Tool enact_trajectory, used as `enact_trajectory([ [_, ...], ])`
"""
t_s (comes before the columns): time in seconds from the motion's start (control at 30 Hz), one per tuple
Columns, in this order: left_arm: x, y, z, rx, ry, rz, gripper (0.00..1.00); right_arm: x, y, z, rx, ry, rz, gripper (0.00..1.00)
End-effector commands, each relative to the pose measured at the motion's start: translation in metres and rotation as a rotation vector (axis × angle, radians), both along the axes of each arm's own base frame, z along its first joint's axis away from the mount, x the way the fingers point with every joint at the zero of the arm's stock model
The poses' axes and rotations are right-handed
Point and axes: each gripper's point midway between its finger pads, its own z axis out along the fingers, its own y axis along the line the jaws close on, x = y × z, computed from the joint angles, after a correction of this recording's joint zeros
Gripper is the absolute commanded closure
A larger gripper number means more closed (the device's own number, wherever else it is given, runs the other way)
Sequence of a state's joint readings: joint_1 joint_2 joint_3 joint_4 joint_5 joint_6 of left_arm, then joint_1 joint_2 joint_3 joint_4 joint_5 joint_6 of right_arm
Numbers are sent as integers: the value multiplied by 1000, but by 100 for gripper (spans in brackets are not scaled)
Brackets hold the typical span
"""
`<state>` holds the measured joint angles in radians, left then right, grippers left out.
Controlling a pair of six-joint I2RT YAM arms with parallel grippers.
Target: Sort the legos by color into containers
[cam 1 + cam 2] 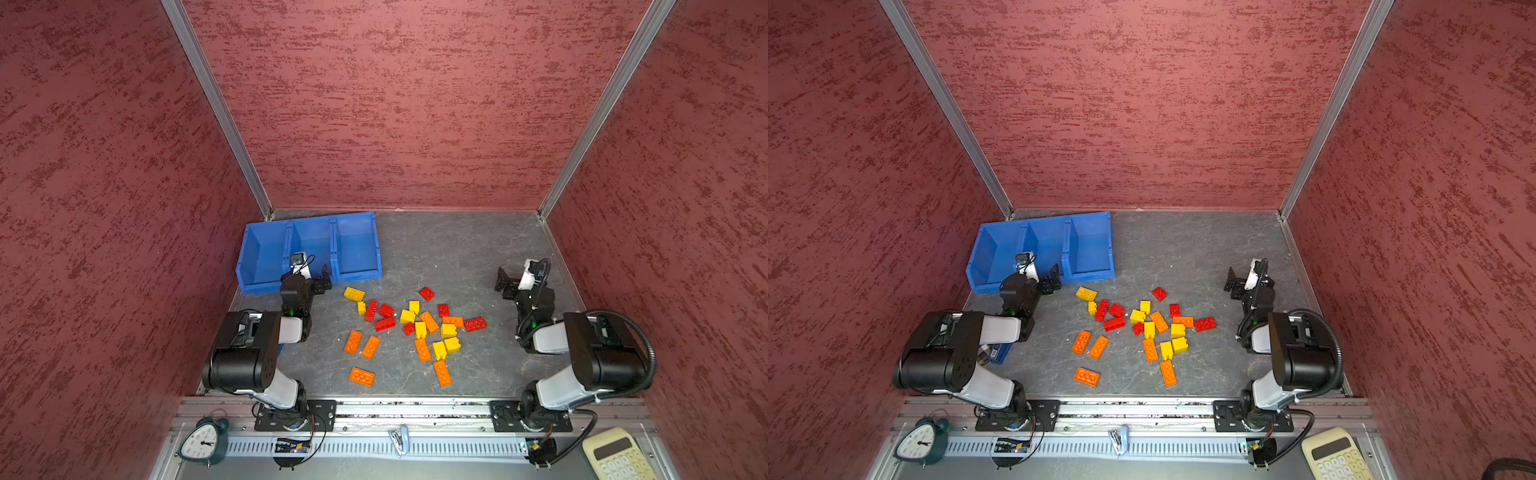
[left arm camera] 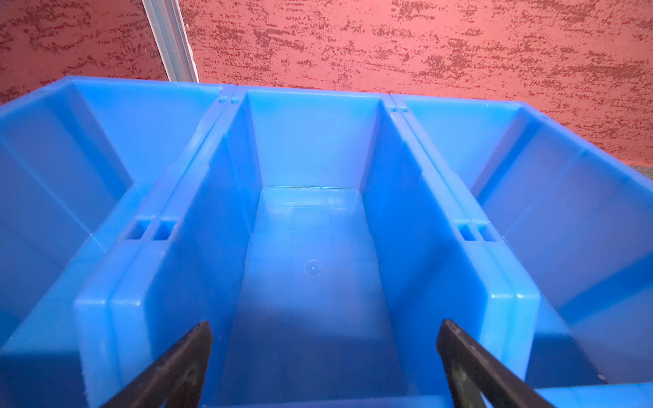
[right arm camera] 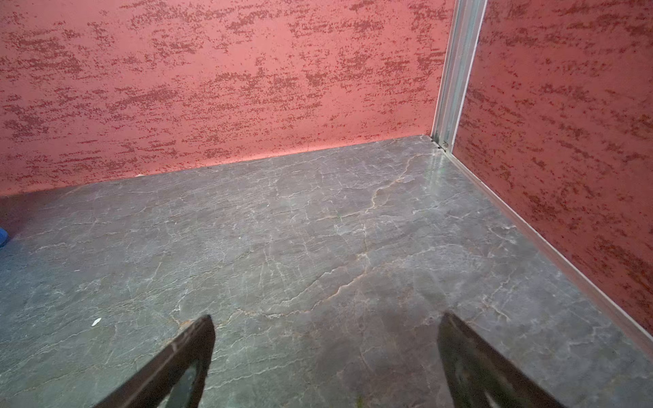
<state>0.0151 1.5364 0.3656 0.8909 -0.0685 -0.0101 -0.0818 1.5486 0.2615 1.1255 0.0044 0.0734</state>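
Observation:
Several red, yellow and orange legos (image 1: 407, 316) (image 1: 1138, 316) lie scattered on the grey table's middle, among them a long red one (image 1: 474, 324) at the right and a long orange one (image 1: 362, 376) nearest the front. The three blue containers (image 1: 357, 232) (image 1: 1090, 245) stand joined in a row at the back left; no brick shows inside them. My left gripper (image 1: 323, 277) (image 2: 323, 325) is open at the front edge of the middle container (image 2: 312, 247), nothing between its fingers. My right gripper (image 1: 503, 282) (image 3: 325, 319) is open over bare table, right of the bricks.
Red textured walls close in the table on three sides. A metal rail (image 1: 415, 409) carrying both arm bases runs along the front. A green alarm clock (image 1: 203, 442) and a cream calculator (image 1: 615, 455) lie beyond it. A small blue object (image 1: 998, 353) shows under the left arm.

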Motion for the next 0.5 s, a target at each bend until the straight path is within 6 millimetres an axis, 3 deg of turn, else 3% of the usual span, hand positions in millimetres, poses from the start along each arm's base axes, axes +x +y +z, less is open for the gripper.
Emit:
enact_trajectory([
  [0.0, 3, -2, 7, -3, -26, -10, 1, 5, -3, 16, -27, -53, -19, 1],
  [0.47, 2, 0, 7, -26, -29, -21, 1, 5, -4, 15, -29, -50, -22, 1],
])
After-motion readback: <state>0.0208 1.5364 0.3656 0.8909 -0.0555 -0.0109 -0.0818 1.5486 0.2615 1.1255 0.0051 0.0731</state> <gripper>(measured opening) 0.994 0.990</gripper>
